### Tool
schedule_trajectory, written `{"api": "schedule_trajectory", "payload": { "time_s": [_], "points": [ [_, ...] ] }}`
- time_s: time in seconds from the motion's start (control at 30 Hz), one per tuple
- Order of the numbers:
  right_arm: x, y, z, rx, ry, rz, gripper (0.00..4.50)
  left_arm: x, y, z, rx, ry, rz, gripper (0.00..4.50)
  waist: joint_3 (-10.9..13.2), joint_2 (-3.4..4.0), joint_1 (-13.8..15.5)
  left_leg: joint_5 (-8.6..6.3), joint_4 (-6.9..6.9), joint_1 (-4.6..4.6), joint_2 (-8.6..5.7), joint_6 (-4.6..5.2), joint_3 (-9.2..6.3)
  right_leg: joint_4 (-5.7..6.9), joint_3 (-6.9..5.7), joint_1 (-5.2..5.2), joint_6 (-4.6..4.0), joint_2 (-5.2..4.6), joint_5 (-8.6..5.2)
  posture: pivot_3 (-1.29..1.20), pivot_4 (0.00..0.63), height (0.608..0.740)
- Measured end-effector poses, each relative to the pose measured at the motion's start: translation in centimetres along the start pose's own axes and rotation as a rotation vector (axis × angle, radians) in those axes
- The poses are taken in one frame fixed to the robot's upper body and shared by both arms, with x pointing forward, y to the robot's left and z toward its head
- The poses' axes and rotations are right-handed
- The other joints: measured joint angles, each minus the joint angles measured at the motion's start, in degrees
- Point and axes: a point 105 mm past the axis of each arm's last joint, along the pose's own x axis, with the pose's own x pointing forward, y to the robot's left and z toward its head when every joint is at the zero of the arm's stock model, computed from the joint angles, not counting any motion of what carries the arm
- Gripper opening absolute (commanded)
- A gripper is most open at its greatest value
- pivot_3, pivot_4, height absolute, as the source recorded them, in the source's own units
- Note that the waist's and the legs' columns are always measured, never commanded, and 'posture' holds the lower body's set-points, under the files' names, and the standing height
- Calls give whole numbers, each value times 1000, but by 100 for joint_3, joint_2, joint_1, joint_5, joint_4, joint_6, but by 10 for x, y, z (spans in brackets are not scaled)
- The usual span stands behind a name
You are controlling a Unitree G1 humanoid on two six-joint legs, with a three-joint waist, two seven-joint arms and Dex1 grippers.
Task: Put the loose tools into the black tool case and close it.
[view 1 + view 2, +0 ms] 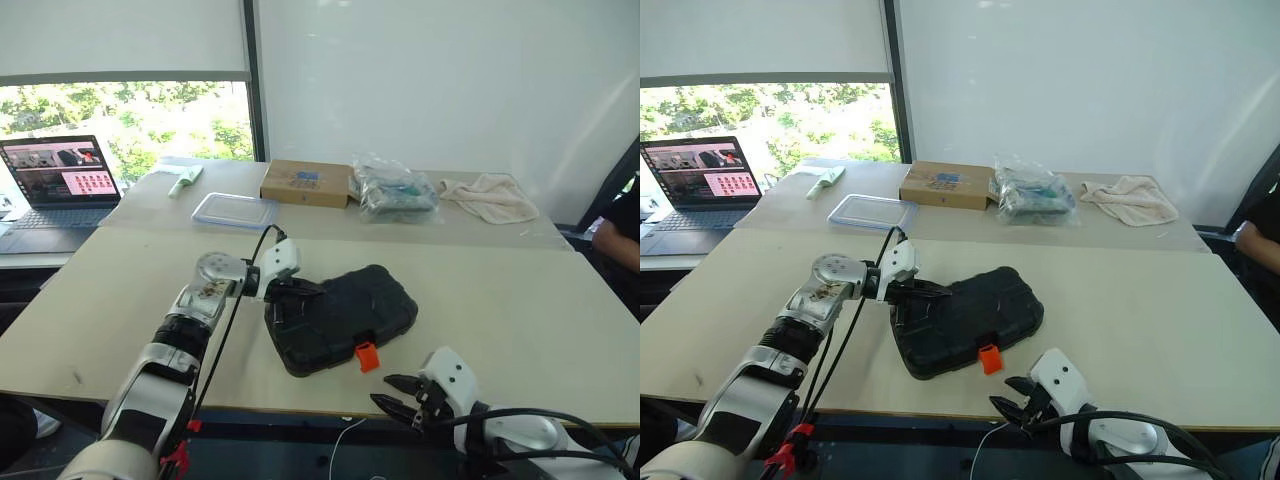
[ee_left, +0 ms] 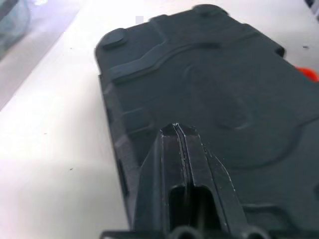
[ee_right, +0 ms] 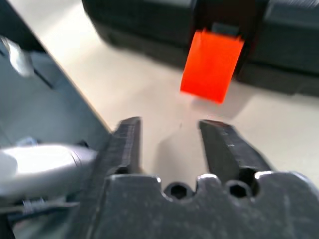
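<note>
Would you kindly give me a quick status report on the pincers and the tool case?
Left pincer shut, pressing on tool case lid. Right pincer open, empty, facing orange latch, which sticks out. Case lid down. Nothing in the way.

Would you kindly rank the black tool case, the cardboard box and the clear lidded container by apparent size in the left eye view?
1. black tool case, though nearest the camera.
2. cardboard box and clear lidded container: these look too alike to rank.

My two head cameras look forward and down over the table (image 1: pixel 500 310), both taking in the black tool case (image 1: pixel 345 315). My left wrist camera sits close above the case's lid, looking along it. My right wrist camera faces the case's orange latch (image 3: pixel 212 64) from near the table edge.
</note>
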Motion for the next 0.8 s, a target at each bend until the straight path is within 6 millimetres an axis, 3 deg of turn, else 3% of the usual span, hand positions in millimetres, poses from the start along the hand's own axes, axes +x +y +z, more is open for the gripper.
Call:
{"api": "schedule_trajectory", "payload": {
  "time_s": [0.03,0.1,0.3,0.47,0.7,0.8],
  "points": [
    [3,-2,0,-2,2,-5,423,2,0,0,3,2,1,0,0,0,-5,0,0,0,1,0,-1,0,0,1,0,1,0,0,150,740],
    [10,-7,3,-12,-10,-25,55,6,-1,-2,22,15,0,0,0,0,-15,0,1,2,2,0,-1,2,1,0,0,3,0,0,150,740],
    [22,-16,7,-33,-15,-46,55,8,1,-3,38,30,15,0,-1,0,-20,0,2,5,4,0,-3,4,1,2,-1,5,0,0,150,740],
    [29,-16,0,-18,11,-45,55,8,2,-4,36,37,26,0,-2,0,-19,0,1,6,6,0,-3,5,1,3,-1,4,0,0,150,740],
    [38,-17,4,-8,-34,-59,55,8,3,-4,28,41,36,0,-3,1,-19,1,3,7,7,-1,-2,7,1,4,-1,4,0,0,150,740],
    [40,-19,16,-27,-89,-73,55,10,3,-4,26,40,39,0,-4,1,-20,1,4,8,7,-1,-3,8,1,5,-1,5,0,0,150,740]
  ]
}}
